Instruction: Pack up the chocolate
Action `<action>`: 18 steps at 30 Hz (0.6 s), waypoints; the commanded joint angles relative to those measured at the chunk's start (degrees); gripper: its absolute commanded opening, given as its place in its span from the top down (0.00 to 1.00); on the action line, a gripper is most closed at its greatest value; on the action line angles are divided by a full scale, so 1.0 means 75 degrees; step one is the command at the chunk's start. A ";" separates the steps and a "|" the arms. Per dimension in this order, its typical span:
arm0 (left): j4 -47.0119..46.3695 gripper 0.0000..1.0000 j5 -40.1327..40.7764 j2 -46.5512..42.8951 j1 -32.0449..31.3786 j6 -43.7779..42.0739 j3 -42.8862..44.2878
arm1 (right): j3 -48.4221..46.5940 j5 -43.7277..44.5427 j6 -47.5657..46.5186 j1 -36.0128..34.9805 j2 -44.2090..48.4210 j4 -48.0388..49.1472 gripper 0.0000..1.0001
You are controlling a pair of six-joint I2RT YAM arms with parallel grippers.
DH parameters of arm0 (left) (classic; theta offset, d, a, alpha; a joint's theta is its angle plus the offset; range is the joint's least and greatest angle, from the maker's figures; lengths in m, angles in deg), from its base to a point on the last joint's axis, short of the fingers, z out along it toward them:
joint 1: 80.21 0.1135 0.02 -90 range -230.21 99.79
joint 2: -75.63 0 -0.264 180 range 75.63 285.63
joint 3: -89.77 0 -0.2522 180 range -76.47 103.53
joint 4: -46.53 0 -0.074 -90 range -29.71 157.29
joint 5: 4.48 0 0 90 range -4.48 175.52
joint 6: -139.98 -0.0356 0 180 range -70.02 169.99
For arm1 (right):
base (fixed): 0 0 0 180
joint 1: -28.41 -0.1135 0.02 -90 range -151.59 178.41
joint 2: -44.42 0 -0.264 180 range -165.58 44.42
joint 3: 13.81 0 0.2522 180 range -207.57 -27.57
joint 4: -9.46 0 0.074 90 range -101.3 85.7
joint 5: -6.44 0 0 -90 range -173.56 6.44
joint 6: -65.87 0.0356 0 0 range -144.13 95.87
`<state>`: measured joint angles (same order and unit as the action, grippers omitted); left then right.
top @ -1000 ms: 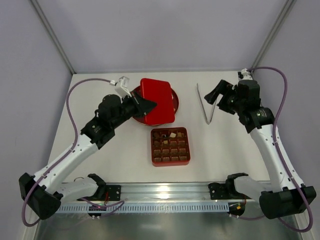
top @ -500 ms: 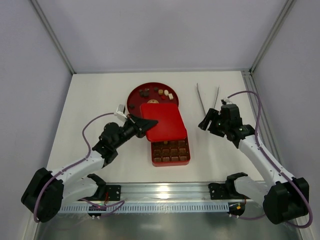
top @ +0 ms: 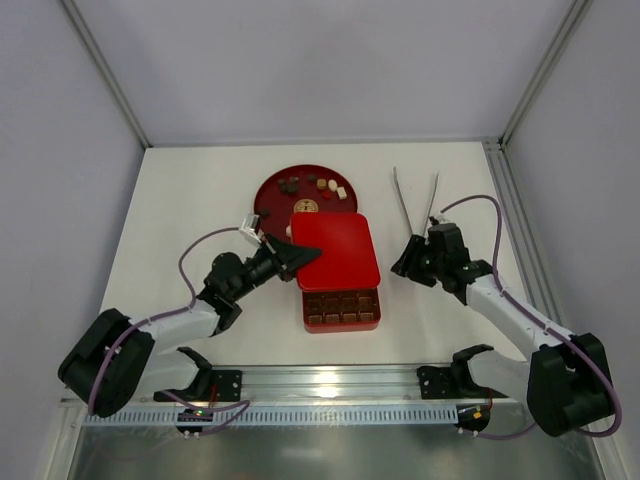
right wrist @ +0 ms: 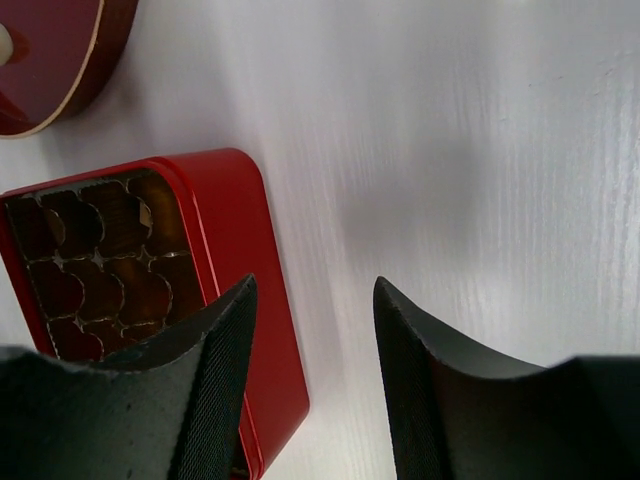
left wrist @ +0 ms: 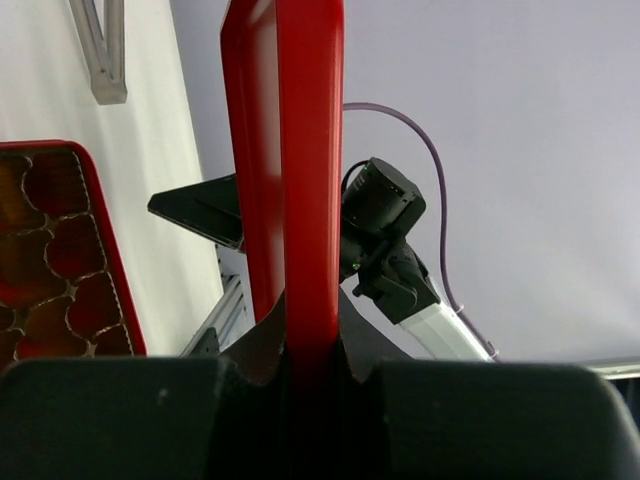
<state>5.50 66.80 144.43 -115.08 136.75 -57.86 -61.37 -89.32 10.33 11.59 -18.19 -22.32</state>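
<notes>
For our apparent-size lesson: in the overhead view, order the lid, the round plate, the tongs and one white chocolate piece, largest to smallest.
1. Round plate and lid: too close to rank; the lid is held nearer the camera.
2. Tongs.
3. White chocolate piece.

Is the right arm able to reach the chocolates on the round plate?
Probably yes. The chocolates lie uncovered on the plate, and the right gripper is empty, jaws apart. The lid in the left gripper hangs over the box, not the chocolates.
</notes>
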 commanded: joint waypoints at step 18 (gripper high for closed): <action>-0.4130 0.97 -0.0328 0.2755 -0.0190 0.0080 -0.0794 | 0.0546 0.0393 0.0609 -0.1202 -0.1097 0.1559 0.55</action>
<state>-10.45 64.46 161.96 -116.11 136.68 -63.23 -57.33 -88.32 13.83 3.92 -25.58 -13.95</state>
